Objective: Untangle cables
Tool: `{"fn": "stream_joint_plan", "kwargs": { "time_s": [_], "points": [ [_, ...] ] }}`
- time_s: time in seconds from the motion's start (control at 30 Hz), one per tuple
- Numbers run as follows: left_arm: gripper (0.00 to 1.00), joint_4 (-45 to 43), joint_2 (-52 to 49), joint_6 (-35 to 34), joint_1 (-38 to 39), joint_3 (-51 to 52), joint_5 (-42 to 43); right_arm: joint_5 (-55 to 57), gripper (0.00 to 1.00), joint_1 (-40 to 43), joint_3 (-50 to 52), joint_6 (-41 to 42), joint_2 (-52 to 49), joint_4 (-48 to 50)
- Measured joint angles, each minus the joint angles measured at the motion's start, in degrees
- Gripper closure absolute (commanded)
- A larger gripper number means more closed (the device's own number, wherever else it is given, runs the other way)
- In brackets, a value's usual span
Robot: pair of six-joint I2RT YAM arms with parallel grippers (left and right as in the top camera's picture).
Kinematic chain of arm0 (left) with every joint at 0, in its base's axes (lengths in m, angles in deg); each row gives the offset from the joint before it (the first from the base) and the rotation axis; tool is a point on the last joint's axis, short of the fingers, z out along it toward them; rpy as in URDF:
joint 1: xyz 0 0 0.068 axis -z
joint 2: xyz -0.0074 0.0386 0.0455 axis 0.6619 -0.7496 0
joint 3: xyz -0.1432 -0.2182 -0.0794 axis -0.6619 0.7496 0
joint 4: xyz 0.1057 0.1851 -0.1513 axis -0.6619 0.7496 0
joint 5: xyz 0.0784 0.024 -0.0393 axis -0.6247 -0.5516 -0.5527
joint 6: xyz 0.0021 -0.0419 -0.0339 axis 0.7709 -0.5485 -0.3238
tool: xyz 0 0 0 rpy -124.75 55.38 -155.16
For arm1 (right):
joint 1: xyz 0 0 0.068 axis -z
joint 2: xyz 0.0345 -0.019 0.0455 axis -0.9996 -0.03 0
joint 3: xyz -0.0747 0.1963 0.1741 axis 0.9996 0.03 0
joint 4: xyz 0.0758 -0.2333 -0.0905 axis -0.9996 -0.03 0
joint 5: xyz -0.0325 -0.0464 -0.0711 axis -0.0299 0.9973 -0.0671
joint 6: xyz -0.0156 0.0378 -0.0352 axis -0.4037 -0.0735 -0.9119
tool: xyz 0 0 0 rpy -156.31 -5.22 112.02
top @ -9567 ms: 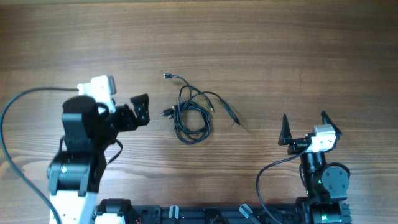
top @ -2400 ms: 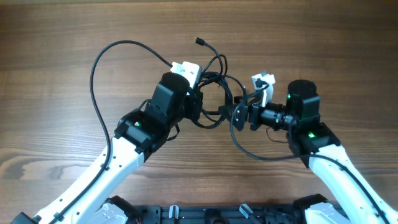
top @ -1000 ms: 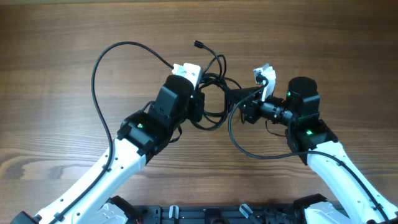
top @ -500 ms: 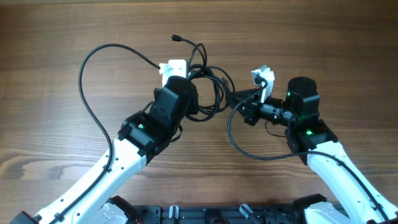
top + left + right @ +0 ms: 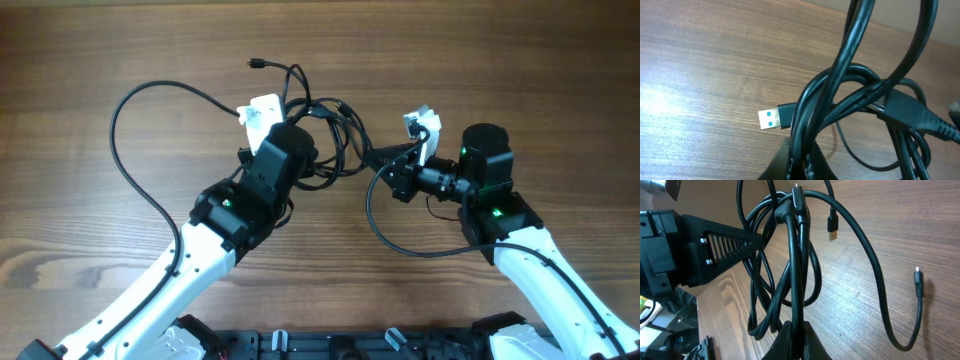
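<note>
Left tool [image 5: 799,154] pinching cables [image 5: 796,255]; right tool [image 5: 792,330] pinching them too.

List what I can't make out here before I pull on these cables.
1. Left wrist view: the left end effector is cut off by the bottom edge. The overlapping cables hide how many strands it clamps.
2. Right wrist view: the right end effector is cut off the same way. The black strands overlap, so single cords cannot be traced.
3. Overhead: the left grip spot is hidden under its wrist. The free plug is too small to identify from this view alone.
</note>
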Motion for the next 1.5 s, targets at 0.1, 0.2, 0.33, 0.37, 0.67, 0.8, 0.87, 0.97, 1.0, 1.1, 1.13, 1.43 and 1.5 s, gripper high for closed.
{"fn": "stream_joint_plan", "kwargs": {
  "time_s": [0.1,0.2,0.33,0.37,0.67,0.8,0.87,0.97,1.0,1.1,1.13,1.43,1.5],
  "points": [
    [0.96,0.5,0.0,-2.9,-0.6,0.0,-0.3,0.0,0.96,0.0,0.0,0.6,0.0,0.0],
    [0.96,1.3,0.0,-6.0,-1.1,0.0,-0.3,0.2,0.96,0.0,0.0,2.2,0.0,0.0],
    [0.96,1.3,0.0,-7.7,-1.2,0.0,-0.5,1.2,0.96,-0.1,0.0,4.8,0.0,0.1],
    [0.96,1.3,0.0,-8.0,-1.2,0.0,-0.5,1.6,0.96,-0.1,0.0,5.6,0.0,0.1],
    [0.96,1.3,0.0,-10.4,-1.2,0.0,-0.5,8.0,0.96,-0.4,0.0,18.7,0.0,-0.3],
    [0.96,1.2,0.0,-10.8,-1.2,0.0,-0.3,11.7,0.96,-0.8,0.0,25.9,0.0,-2.7],
    [0.96,1.2,0.0,-11.5,-1.2,0.0,0.0,14.0,0.96,-1.0,-0.1,30.5,0.0,-4.9],
    [0.96,1.2,0.0,-12.4,-1.1,0.0,0.7,15.9,0.96,-1.2,-0.1,34.5,0.0,-6.3],
    [0.96,1.2,0.0,-12.7,-1.1,0.0,1.0,16.4,0.96,-1.2,-0.1,35.4,0.0,-6.6],
    [0.96,1.2,0.0,-13.2,-1.1,0.0,1.5,17.7,0.96,-1.2,-0.4,37.3,0.0,-8.0],
    [0.96,1.2,0.0,-13.4,-1.1,0.0,1.7,18.3,0.96,-1.3,-0.5,37.8,0.0,-8.9],
    [0.96,1.4,-0.1,-11.6,-1.0,0.0,1.5,23.3,0.75,-1.4,-0.8,39.2,0.0,-12.2],
    [0.96,1.7,-0.1,-9.0,-1.5,0.0,-0.2,25.2,0.64,-0.6,-0.8,36.7,0.0,-11.7]
  ]
}}
